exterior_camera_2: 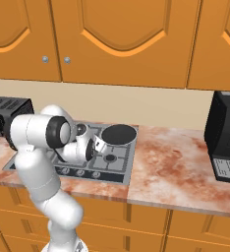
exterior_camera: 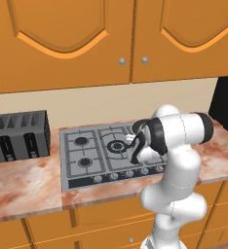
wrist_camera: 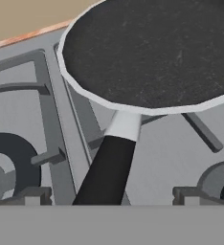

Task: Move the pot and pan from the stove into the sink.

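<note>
Hand view: shallow round black frying pan (wrist_camera: 152,52) with a thin light rim, resting on the grey grates of the flat grey steel cooktop (wrist_camera: 56,143); its long straight black handle (wrist_camera: 109,167) runs from the rim toward my camera. Right base view: the same pan (exterior_camera_2: 118,134) sits on the far right burner of the cooktop (exterior_camera_2: 118,167), near the beige wall, with my fingers (exterior_camera_2: 98,146) standing wide apart just left of it, above the grates, holding nothing. A black appliance (exterior_camera_2: 226,142) stands on the mottled pink stone counter (exterior_camera_2: 171,167) well to the right. Left base view: my white arm (exterior_camera: 177,165) covers the right part of the cooktop (exterior_camera: 82,155); a dark grey slotted toaster (exterior_camera: 19,135) stands on the counter (exterior_camera: 23,187) to the left, below the orange wall cupboards (exterior_camera: 62,44).
</note>
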Motion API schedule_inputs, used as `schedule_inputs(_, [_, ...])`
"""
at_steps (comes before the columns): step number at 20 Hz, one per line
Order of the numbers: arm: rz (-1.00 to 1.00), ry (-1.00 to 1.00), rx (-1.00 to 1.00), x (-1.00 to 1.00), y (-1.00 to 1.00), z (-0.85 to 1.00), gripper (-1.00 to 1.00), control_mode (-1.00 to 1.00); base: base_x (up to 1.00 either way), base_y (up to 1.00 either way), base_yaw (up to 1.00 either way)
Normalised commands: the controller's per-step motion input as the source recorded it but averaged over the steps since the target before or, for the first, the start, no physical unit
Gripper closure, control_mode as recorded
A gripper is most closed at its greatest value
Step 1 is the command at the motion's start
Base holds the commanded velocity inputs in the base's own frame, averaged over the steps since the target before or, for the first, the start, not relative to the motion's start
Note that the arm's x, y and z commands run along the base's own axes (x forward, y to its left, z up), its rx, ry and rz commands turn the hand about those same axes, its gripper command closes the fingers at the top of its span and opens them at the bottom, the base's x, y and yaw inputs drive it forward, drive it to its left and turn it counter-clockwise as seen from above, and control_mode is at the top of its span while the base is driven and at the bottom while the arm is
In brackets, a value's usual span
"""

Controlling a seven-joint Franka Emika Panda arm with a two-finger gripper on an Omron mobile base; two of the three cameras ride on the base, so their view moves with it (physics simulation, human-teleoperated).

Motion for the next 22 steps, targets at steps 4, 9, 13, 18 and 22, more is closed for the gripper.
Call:
schedule_inputs(4, [0.0, 0.0, 0.0, 0.02, 0.0, -0.02, 1.0, -1.0, 0.0, 0.0, 0.0])
schedule_inputs(9, [0.0, 0.0, 0.0, 0.0, 0.0, 0.0, 1.0, -1.0, 0.0, 0.0, 0.0])
schedule_inputs(13, [-0.02, 0.0, 0.0, 0.0, 0.0, 0.09, 1.0, -1.0, 0.0, 0.0, 0.0])
schedule_inputs(18, [-0.03, 0.0, 0.01, 0.0, -0.01, 0.42, 1.0, -1.0, 0.0, 0.0, 0.0])
schedule_inputs(22, [-0.01, 0.03, 0.01, 0.0, -0.02, 0.66, 1.0, -1.0, 0.0, 0.0, 0.0])
